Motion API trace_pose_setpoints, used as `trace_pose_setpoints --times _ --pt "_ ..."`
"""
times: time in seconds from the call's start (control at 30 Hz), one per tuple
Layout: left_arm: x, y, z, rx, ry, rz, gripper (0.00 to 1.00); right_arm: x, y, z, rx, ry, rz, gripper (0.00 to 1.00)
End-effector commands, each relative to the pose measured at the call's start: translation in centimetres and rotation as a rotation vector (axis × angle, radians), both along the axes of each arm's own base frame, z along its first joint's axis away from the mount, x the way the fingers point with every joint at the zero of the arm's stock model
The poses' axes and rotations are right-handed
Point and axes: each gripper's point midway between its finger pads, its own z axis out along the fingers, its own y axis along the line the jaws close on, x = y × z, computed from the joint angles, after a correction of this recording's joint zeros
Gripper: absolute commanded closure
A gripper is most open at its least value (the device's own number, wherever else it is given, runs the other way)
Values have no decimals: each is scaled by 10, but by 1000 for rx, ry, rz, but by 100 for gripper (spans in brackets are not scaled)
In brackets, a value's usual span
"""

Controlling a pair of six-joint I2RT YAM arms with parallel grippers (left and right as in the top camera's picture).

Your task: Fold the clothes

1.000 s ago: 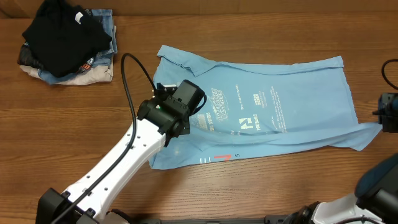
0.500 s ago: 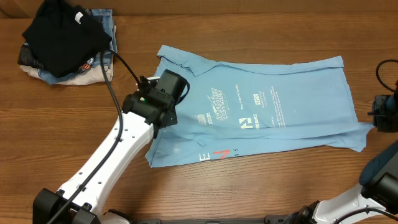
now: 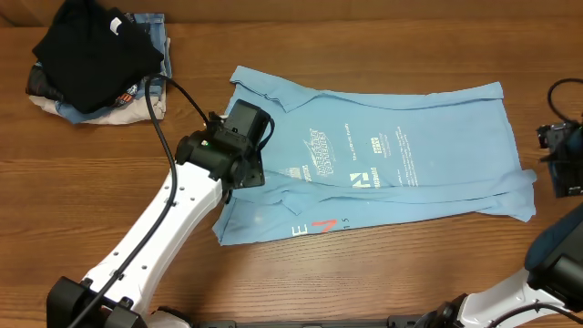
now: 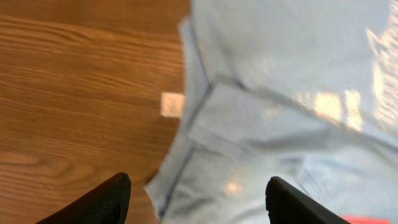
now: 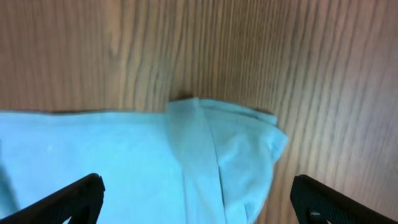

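Note:
The clothes, a light sky-blue T-shirt (image 3: 401, 155), lie flat across the middle of the table with the bottom strip folded up over the chest lettering. My left gripper (image 3: 239, 153) hovers over the shirt's left edge. In the left wrist view it (image 4: 196, 194) is open, with a folded sleeve seam (image 4: 217, 134) and a small white tag (image 4: 172, 104) below it. My right gripper (image 3: 563, 162) is at the shirt's right end. In the right wrist view it (image 5: 198, 200) stands wide open above the shirt's doubled-over corner (image 5: 236, 155). Neither holds cloth.
A pile of other clothes with a black garment (image 3: 91, 50) on top sits at the table's (image 3: 109, 164) back left. The left arm's black cable (image 3: 164, 118) loops toward that pile. Bare wood lies in front of the shirt.
My left gripper carried the cloth left to the shirt's left edge and opened. My right gripper let go of the right corner, which dropped flat, and opened wide.

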Motion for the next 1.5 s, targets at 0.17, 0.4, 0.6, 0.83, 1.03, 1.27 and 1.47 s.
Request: trace_pose_setpoints --times 0.17,0.4,0.6,0.83,1.03,1.27,1.47 --pt "-45 -59 0 -233 185 -1 28 44 37 52 170 -237 267 0" --pt "-68 -88 -22 -316 232 235 21 46 54 52 232 -248 306 0" --pt "-51 -102 -45 -430 169 349 19 49 64 51 239 -239 331 0" --pt "-44 -102 -61 -472 133 396 19 53 70 51 226 -232 377 0" --pt "-48 -94 -79 -462 131 448 21 54 71 51 224 -235 381 0" --pt "-49 -91 -96 -490 115 525 25 53 71 50 226 -232 380 0" --pt "-39 -95 -112 -488 93 526 28 53 71 50 226 -232 380 0"
